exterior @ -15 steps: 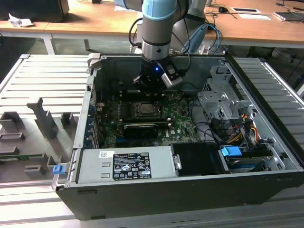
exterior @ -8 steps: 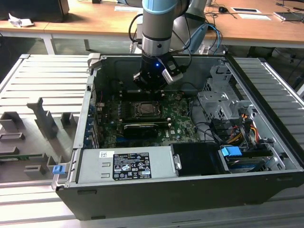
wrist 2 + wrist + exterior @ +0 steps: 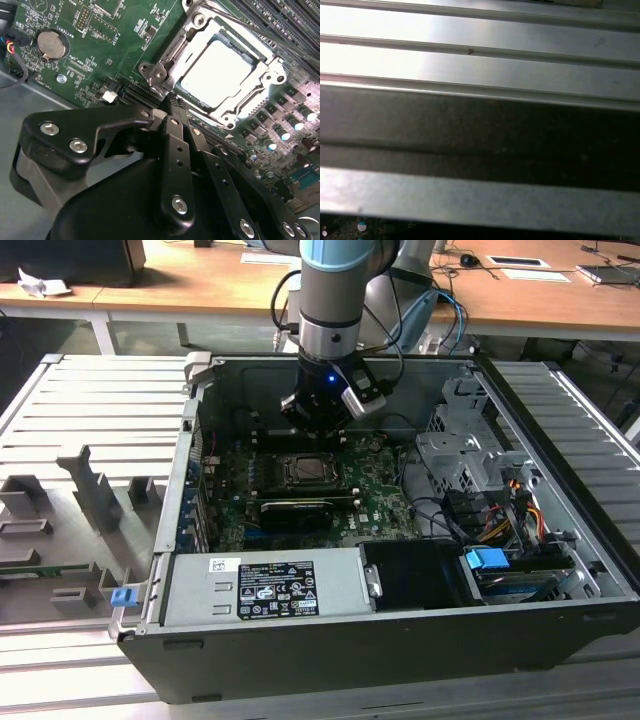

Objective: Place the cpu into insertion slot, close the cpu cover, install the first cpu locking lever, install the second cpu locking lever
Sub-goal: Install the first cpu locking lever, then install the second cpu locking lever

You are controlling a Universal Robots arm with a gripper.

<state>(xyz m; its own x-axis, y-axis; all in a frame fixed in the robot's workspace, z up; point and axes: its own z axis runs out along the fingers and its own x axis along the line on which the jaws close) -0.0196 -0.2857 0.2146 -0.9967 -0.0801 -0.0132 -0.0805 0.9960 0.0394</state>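
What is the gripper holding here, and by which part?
Nothing. The gripper is shut and empty beside the cpu cover; the cpu sits in the socket.

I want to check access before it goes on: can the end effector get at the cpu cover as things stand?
Probably yes. The end effector hangs close beside the cpu cover, which lies flat around the cpu, with nothing between them.

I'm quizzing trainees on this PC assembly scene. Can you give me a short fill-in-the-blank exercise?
1. The cpu sits in the insertion ____.
2. The cpu cover lies ____ over the chip.
3. The circuit board is coloured ____.
4. In the exterior view, the gripper hangs ____ the socket.

Missing words: slot; closed; green; above
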